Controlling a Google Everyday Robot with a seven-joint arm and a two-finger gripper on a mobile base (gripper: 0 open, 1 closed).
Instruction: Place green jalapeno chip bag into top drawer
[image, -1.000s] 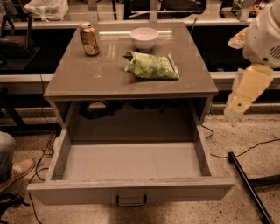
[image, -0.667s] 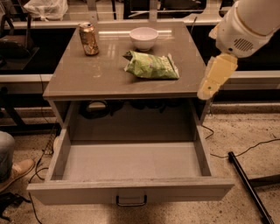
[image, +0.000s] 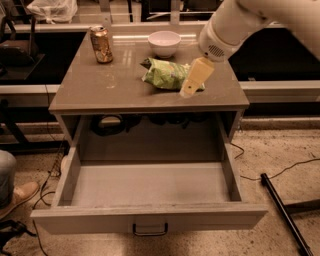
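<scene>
Top drawer (image: 150, 217): we saw it pulled open.
Cabinet top (image: 115, 87): it carried everything else.
Gripper (image: 192, 82): we found it over the bag's right end; open or closed, we couldn't tell.
Green jalapeno chip bag (image: 165, 74): it lay on the cabinet top, before the white bowl (image: 164, 42).
Can (image: 101, 44): it stood back-left.

Warm amber cast everywhere, fairly dim. Light coming from above and behind: pale glare band along rear edge of glossy grey-brown tabletop (image: 115, 85), round white ceramic bowl (image: 164, 42) mirrored in the sheen. Cream two-finger gripper (image: 187, 90) over right end of crinkled light-green foil chip bag (image: 165, 74), brightly lit. Big white robot arm (image: 240, 20) top right washed out, soft-edged. Dark cavity (image: 150, 122) under tabletop in deep shadow. Open grey-brown wooden top drawer (image: 150, 185): floor brighter at the front than at the back, side walls shaded.
</scene>
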